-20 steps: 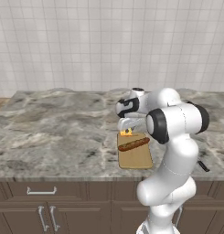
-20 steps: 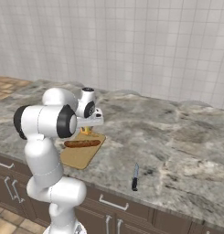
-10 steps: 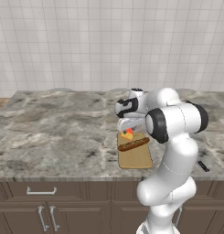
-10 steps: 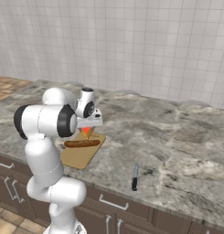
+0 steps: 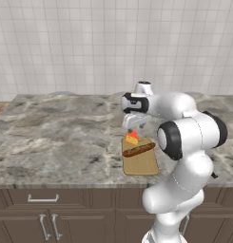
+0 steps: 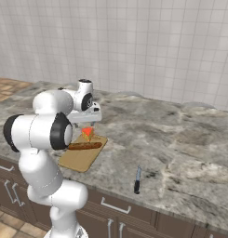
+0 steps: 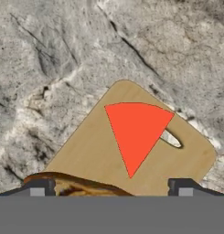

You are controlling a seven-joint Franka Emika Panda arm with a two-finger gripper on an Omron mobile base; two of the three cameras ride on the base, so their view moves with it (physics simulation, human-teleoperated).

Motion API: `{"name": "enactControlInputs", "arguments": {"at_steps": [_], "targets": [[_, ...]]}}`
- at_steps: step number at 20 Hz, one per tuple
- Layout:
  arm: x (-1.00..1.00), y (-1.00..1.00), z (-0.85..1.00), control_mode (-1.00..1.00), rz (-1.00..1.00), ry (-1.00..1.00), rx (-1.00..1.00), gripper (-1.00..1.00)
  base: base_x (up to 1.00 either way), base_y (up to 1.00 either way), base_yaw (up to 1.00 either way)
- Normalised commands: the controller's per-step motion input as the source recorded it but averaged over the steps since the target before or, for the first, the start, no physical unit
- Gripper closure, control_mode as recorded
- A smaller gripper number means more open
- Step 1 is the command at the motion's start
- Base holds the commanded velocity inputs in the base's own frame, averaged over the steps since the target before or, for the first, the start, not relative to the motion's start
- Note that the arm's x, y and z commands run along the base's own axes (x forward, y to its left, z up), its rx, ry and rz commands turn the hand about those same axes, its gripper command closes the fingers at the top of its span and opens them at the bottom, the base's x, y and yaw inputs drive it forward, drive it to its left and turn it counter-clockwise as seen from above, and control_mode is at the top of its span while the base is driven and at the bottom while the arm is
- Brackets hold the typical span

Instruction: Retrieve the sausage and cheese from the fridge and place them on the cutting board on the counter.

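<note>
The cheese (image 5: 132,138) (image 6: 88,133) (image 7: 137,132), a yellow-orange wedge with a red face, lies on the far end of the tan cutting board (image 5: 142,167) (image 6: 79,159) (image 7: 86,148). A brown-red sausage (image 5: 138,150) (image 6: 85,146) (image 7: 81,183) lies across the board's middle, just nearer than the cheese. My gripper (image 5: 131,128) (image 6: 88,122) (image 7: 111,188) hangs right above the cheese, open, with its fingers apart from the wedge and nothing between them. The board rests on the marble counter (image 5: 65,133) (image 6: 180,139) near its front edge. The fridge is out of view.
A dark-handled knife (image 6: 137,180) lies on the counter to the right of the board, near the front edge. A white tiled wall (image 5: 89,47) backs the counter. Brown cabinet fronts with silver handles (image 5: 42,197) run below.
The gripper has gone from shut on the cheese to open. The wedge has been let go and now rests on the board beside the sausage.
</note>
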Motion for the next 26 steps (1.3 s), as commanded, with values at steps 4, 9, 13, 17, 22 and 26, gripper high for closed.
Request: {"name": "enactControlInputs", "arguments": {"at_steps": [4,9,13,17,22,26], "targets": [[-0.6,0.01,0.47,-1.0,0.0,0.08,0.0,-1.0,0.0,0.0,0.0],[-0.97,0.0,0.0,-1.0,-0.14,0.01,0.07,-1.0,0.0,0.0,0.0],[-0.57,0.0,0.09,-1.0,-0.09,0.02,0.02,-1.0,0.0,0.0,0.0],[-0.18,0.0,0.36,-1.0,0.0,-0.13,-0.13,-1.0,0.0,0.0,0.0],[-0.32,-0.12,0.53,-1.0,-0.02,-0.04,-0.05,-1.0,0.0,0.0,0.0],[-0.51,-0.15,0.57,-1.0,-0.03,0.0,0.0,-1.0,0.0,0.0,0.0]]}}
